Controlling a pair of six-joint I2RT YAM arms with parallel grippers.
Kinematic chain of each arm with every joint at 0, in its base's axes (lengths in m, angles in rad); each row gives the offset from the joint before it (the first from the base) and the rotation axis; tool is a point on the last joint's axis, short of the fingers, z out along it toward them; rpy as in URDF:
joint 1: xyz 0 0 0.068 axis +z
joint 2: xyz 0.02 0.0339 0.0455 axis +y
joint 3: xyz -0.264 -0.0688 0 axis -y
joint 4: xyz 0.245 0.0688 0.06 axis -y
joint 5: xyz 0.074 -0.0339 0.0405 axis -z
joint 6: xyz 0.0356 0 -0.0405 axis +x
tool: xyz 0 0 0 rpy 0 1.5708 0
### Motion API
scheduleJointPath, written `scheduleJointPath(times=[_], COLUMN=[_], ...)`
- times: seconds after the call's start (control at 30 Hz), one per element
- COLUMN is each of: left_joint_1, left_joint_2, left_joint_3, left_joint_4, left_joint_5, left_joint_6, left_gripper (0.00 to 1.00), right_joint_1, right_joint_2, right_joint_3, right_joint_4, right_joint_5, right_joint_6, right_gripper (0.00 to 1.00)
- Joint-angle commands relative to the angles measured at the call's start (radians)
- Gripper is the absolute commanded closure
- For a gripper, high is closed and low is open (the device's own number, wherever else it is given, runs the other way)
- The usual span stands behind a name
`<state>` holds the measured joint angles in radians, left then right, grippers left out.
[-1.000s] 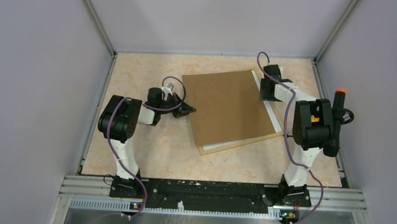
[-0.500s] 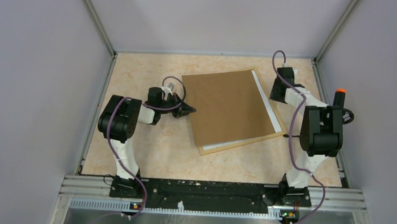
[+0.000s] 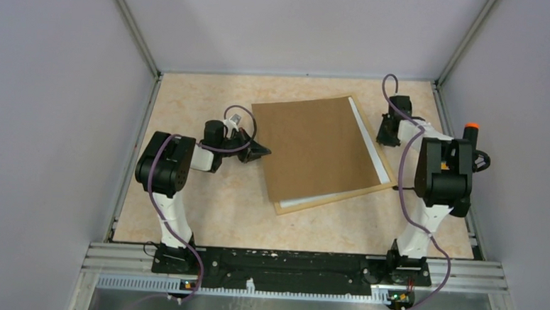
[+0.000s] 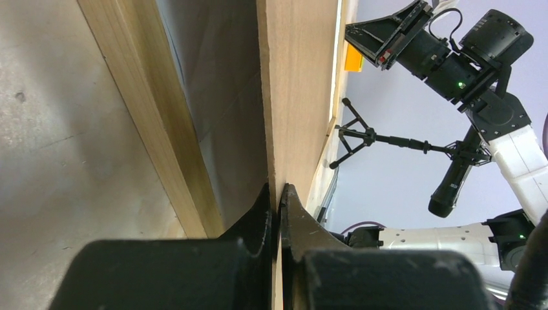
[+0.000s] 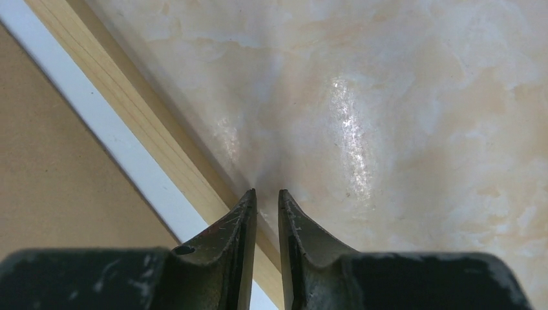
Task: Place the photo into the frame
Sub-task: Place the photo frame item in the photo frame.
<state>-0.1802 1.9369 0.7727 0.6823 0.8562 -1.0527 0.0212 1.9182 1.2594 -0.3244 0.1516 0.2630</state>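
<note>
The frame (image 3: 334,199), thin light wood, lies flat mid-table with a brown backing board (image 3: 315,150) on it, skewed. A white strip (image 3: 372,149) shows along the board's right side. The photo is hidden. My left gripper (image 3: 266,152) is shut on the board's left edge; in the left wrist view the jaws (image 4: 279,194) pinch the thin board (image 4: 300,77), held a little above the frame moulding (image 4: 148,110). My right gripper (image 3: 385,139) hovers just outside the frame's right rail (image 5: 148,135), jaws (image 5: 267,194) a narrow gap apart with nothing between them.
A black tripod-mounted handle with an orange cap (image 3: 470,130) stands at the right wall. Grey enclosure walls ring the marbled tabletop (image 5: 388,129). The right arm (image 4: 452,64) shows beyond the board in the left wrist view.
My right gripper has pulled away from the board's right edge toward the right wall, and its jaws have narrowed. The left gripper and the board have not moved.
</note>
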Motion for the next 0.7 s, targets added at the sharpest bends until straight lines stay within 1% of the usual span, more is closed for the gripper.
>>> scheduleJointPath(times=[0.0, 0.17, 0.23, 0.37, 0.5, 0.6, 0.67], left_joint_1=[-0.015, -0.031, -0.046, -0.083, -0.095, -0.096, -0.096], left_joint_2=[0.003, 0.005, 0.008, 0.011, -0.004, 0.022, 0.033], left_joint_3=[0.027, 0.035, 0.043, 0.046, -0.001, 0.016, 0.042], left_joint_4=[0.022, 0.012, 0.007, 0.026, 0.055, 0.043, -0.002], left_joint_5=[-0.033, -0.056, -0.074, -0.121, -0.170, -0.143, -0.133], left_joint_6=[0.022, 0.018, 0.010, -0.020, -0.049, -0.036, -0.008], left_gripper=[1.00, 1.00, 1.00, 1.00, 1.00, 1.00, 1.00], right_joint_1=[0.007, 0.007, 0.008, 0.007, 0.005, 0.005, 0.005], right_joint_2=[-0.002, -0.033, -0.030, -0.021, -0.022, -0.019, -0.016], right_joint_3=[0.009, -0.051, -0.058, -0.055, -0.057, -0.057, -0.058], right_joint_4=[-0.048, 0.010, 0.024, 0.024, 0.020, 0.027, 0.028], right_joint_5=[-0.213, -0.360, -0.393, -0.398, -0.378, -0.389, -0.392], right_joint_6=[0.013, 0.034, 0.040, 0.038, 0.035, 0.033, 0.029], right_gripper=[0.81, 0.82, 0.82, 0.83, 0.83, 0.83, 0.84])
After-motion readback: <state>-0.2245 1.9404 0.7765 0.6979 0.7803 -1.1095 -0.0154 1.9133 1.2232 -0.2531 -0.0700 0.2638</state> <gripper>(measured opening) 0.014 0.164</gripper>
